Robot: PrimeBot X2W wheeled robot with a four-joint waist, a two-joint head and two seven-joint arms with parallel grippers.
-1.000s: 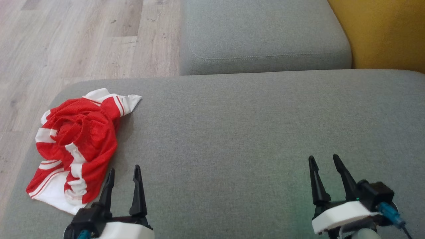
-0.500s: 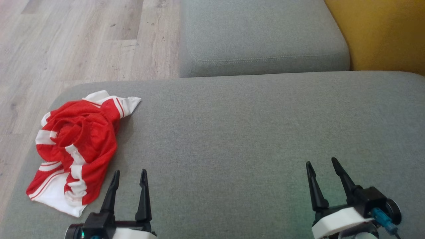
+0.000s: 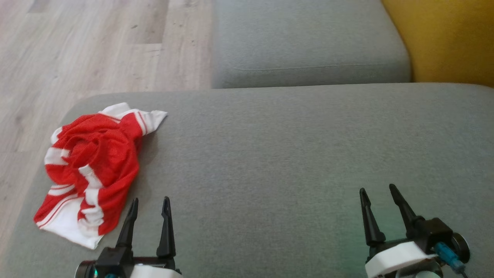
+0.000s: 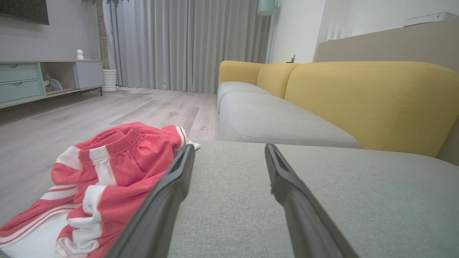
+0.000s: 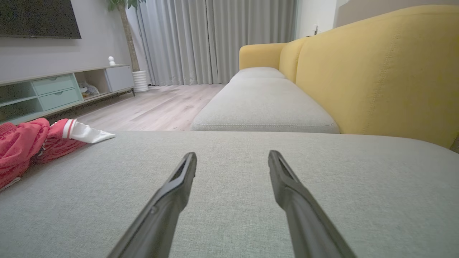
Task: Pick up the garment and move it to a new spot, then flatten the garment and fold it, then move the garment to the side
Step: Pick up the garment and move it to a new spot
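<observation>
Red garment [image 3: 92, 166] beside left hand [image 3: 150, 200]

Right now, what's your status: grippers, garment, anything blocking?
Both open, empty: left gripper just right of garment, right gripper over grey cushion. Garment crumpled at cushion's left end, not yet picked up. Nothing in the way.

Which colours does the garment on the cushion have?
The garment is red with white stripes, clearest in the head view.

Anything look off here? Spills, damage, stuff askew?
Only the red-and-white garment: it lies crumpled in a heap near the left edge of the grey cushion, not flat. No spill or damage visible. The left hand and right hand are both open, holding nothing.
</observation>
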